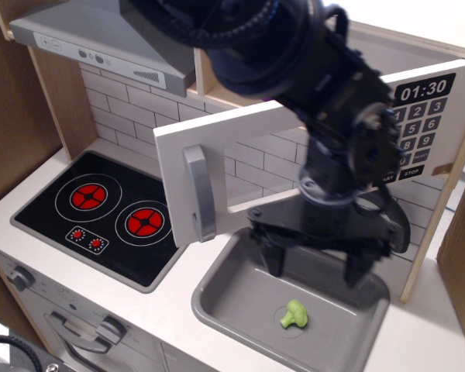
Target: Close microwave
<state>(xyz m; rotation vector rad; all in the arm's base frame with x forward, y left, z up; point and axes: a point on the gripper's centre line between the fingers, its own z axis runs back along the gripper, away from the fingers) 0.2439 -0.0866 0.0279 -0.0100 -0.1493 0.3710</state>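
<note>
The microwave is a pale wooden box at the top right. Its white-grey door [217,147] stands swung open toward me, with a grey bar handle [199,194] at its left end and a black keypad [418,124] reading 01:30 at its right. My gripper [316,267] hangs open and empty in front of the door's lower edge, above the grey sink [217,298]. The black arm [294,70] covers the right part of the door's window and most of the microwave's inside.
A small green broccoli [294,315] lies in the sink. A black stove top [101,213] with two red burners is at the left, under a grey slanted range hood [101,35]. A black faucet [395,225] stands behind the sink. A wooden side panel [442,201] is at the right.
</note>
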